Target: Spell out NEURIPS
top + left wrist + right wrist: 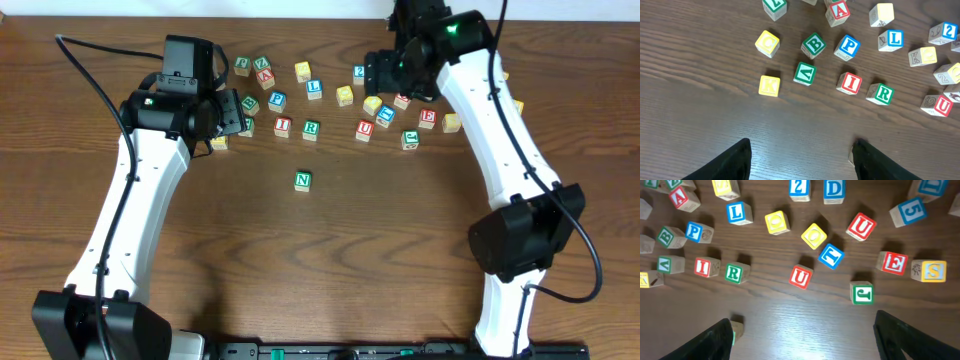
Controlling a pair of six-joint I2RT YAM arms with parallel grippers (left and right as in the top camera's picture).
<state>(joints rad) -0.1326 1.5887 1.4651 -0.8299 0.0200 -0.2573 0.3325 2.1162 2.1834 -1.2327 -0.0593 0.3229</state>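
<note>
NEURIPS cubes: only green N (303, 180) is set out, alone at centre of the overhead frame, nothing beside it yet. Six remain in the scatter along the upper band: I (850, 83), R (883, 93), P (848, 46), U (800, 276), E (894, 262), yellow S (932, 271). Left gripper (801, 145) jaws apart, empty; I and R up-right of it. Right gripper (804, 322) spread wide, empty; U just above the gap, E upper right

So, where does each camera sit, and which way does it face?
Overhead: above the table, facing down at a slant; both white arms show.
Left wrist: on its arm, looking down past the left claw at blue P.
Right wrist: on its arm, looking down past the right claw at red U.
Shared: both wrist views show red I and green R.
</note>
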